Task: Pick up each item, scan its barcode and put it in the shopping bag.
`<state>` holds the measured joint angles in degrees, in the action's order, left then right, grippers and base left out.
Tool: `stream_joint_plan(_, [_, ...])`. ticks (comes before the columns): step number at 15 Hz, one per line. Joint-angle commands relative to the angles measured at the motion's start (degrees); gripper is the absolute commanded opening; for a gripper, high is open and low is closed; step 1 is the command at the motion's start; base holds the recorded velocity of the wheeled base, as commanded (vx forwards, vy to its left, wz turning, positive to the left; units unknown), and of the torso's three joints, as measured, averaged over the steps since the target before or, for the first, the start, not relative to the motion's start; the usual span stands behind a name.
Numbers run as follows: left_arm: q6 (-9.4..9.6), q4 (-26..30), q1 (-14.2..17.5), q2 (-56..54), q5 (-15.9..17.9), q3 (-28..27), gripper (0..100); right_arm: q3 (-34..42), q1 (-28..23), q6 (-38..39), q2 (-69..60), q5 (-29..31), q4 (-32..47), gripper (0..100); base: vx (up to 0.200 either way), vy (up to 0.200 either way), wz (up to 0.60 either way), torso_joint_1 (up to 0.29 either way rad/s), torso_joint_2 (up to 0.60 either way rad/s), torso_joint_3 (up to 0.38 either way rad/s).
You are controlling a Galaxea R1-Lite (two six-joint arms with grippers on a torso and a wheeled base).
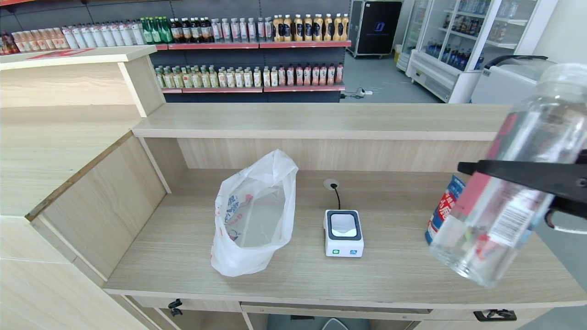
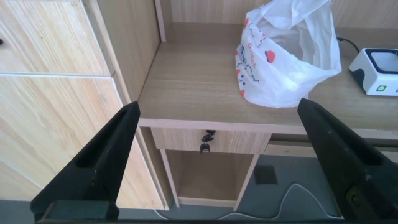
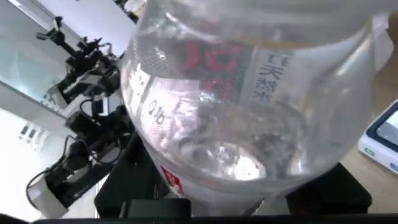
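My right gripper (image 1: 520,181) is shut on a clear plastic water bottle (image 1: 527,133) with a red-and-white label, held tilted in the air over the counter's right end. The bottle's base (image 3: 242,93) looms close in the right wrist view, clamped by the right gripper (image 3: 236,202). A white shopping bag (image 1: 254,215) stands open on the wooden counter (image 1: 394,275), left of the white barcode scanner (image 1: 344,231). My left gripper (image 2: 219,109) hangs open and empty in front of the counter's left front edge, short of the shopping bag (image 2: 286,56).
A blue-and-red package (image 1: 447,206) stands on the counter behind the held bottle. A raised ledge (image 1: 321,120) runs along the counter's back and a wooden wall (image 1: 105,201) closes its left side. Keys hang in a drawer lock (image 2: 205,142).
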<state>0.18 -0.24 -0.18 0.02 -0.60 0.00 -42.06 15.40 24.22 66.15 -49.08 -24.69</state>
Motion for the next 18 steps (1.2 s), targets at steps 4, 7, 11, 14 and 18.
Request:
stream_joint_plan(4, [-0.01, -0.02, 0.01, -0.02, -0.02, 0.00, 100, -0.39, 5.70, 6.63, -13.24, -2.25, 4.56, 0, 0.000, 0.000, 0.00, 0.000, 0.00, 0.000])
stream_joint_plan(7, [-0.01, -0.02, 0.01, -0.02, -0.02, 0.00, 100, 0.05, 5.87, 8.03, -13.41, -2.34, 5.26, 0, 0.000, 0.000, 0.00, 0.000, 0.00, 0.000])
stream_joint_plan(11, [-0.01, -0.02, 0.01, -0.02, -0.02, 0.00, 100, -0.13, 7.45, 8.56, -12.80, -4.01, 5.17, 0, 0.000, 0.000, 0.00, 0.000, 0.00, 0.000])
stream_joint_plan(14, [-0.01, -0.02, 0.01, -0.02, -0.02, 0.00, 100, -1.10, 9.21, 8.56, -12.09, -4.01, 5.00, 0, 0.000, 0.000, 0.00, 0.000, 0.00, 0.000])
stream_joint_plan(18, [-0.01, -0.02, 0.01, -0.02, -0.02, 0.00, 100, -2.68, 9.92, 8.56, -11.74, -4.01, 5.17, 0, 0.000, 0.000, 0.00, 0.000, 0.00, 0.000])
